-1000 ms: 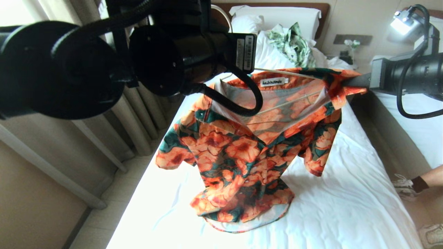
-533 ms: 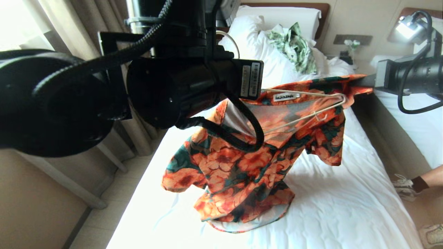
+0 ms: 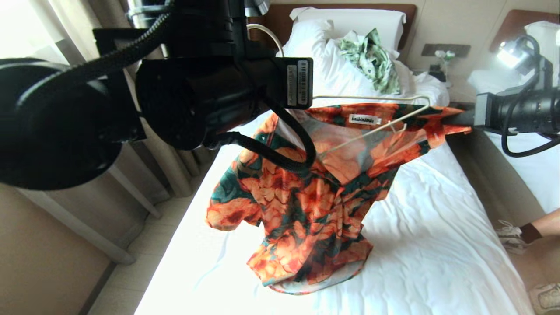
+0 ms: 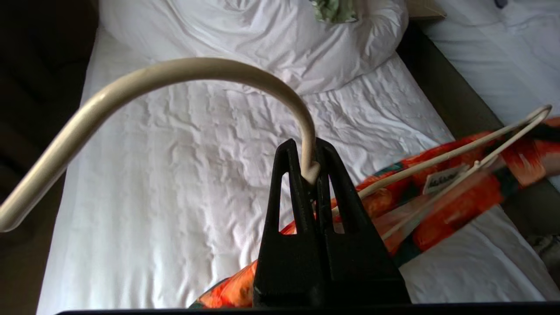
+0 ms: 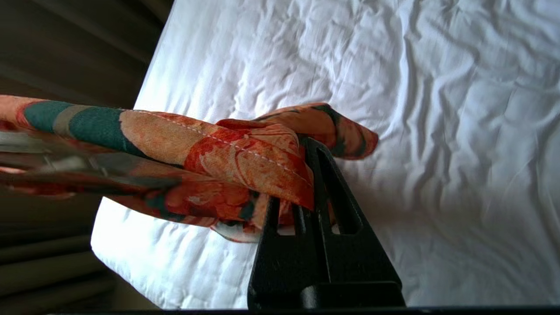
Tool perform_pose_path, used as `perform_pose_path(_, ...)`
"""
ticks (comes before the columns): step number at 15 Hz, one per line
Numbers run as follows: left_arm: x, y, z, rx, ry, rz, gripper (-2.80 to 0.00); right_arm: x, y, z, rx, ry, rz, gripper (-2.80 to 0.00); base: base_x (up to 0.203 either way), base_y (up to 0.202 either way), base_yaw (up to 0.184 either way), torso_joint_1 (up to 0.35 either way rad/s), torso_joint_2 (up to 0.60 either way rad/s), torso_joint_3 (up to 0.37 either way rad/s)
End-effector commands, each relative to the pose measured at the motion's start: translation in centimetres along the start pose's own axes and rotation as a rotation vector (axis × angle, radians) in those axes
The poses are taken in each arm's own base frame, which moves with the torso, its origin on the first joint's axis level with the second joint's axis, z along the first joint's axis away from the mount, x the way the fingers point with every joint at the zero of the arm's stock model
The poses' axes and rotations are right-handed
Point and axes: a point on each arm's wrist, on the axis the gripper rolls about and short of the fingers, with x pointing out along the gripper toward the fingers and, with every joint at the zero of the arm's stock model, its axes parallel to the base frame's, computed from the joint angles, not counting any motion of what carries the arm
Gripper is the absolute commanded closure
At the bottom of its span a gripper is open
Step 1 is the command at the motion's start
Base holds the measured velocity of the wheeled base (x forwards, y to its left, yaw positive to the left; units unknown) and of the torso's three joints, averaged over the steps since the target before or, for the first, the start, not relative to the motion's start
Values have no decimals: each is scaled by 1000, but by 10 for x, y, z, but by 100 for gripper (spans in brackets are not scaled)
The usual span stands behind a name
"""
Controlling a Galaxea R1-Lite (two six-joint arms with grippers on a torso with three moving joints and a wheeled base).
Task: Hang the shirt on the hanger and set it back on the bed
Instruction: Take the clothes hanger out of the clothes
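Floppy light shirt (image 3: 306, 197) sags: right pincer (image 5: 306, 192) pinches its shoulder, left pincer (image 4: 309, 175) clamps stiff wire hanger (image 4: 175, 74) at the hook base.

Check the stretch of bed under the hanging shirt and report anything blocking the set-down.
Nothing visible blocks it. The bed below the shirt is bare sheet; the green leafy cloth lies up by the pillow, clear of the drop.
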Motion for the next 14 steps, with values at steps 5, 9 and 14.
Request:
perform_pose_path(5, 36, 13, -25, -31, 41, 88, 0, 4, -16, -10, 30, 30, 55, 0, 0, 0, 0, 0, 0, 0)
perform_pose_path(9, 40, 18, -21, -43, 10, 105, 0, 20, -12, -39, -16, 134, 86, -280, 0, 0, 0, 0, 0, 0)
perform_pose_path(14, 44, 19, -28, -70, 27, 115, 0, -1, -4, -48, -59, 137, 85, -280, 0, 0, 0, 0, 0, 0)
